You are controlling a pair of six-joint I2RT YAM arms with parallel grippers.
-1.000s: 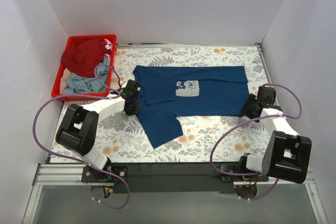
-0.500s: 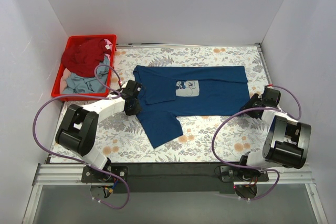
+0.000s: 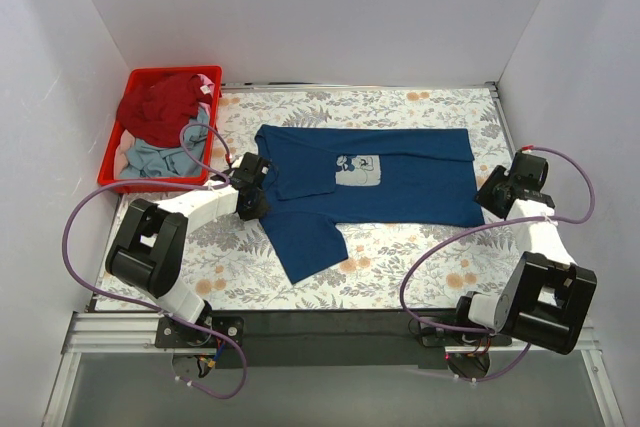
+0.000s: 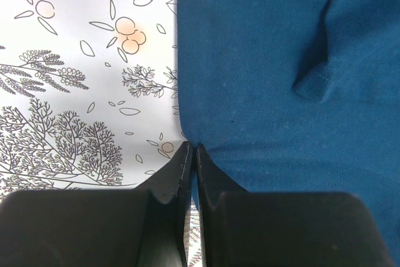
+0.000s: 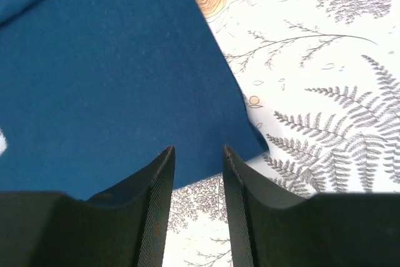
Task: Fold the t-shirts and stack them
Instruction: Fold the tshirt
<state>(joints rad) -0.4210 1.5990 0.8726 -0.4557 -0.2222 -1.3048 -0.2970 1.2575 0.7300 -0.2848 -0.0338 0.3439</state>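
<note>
White walls close in a tabletop (image 3: 420, 247) covered with a pale print of ferns, leaves and orange flowers. Two robot arms are bolted at its near edge, each trailing a purple cable.

A navy blue t-shirt (image 3: 410, 172) lies spread flat across the middle of the tabletop, turned sideways. Its hem points to the right and one sleeve reaches toward the near edge. A pale square cartoon print (image 3: 357, 169) faces up on its chest.

At the far left corner stands a red plastic crate (image 3: 110, 165). Inside it, a dark red t-shirt (image 3: 160, 107) is heaped toward the back. A pale grey-blue t-shirt (image 3: 158, 159) is bunched at the front, touching the red one.

The left gripper (image 4: 190, 150) sits low at the left edge of the navy shirt, close to where the near sleeve begins. Its jaws are pressed together, with a sliver of blue cloth caught between them. The fabric puckers slightly at their tips, and a soft ridge rises in the cloth further in.

The right gripper (image 5: 199, 153) is at the shirt's hem end, by its near right corner. Its jaws stand spread apart, with nothing held. Seen from the wrist, that corner of the shirt lies flat on the tabletop, and the gap between the jaws lines up just beside it. The jaws are held above the cloth and do not touch it.
</note>
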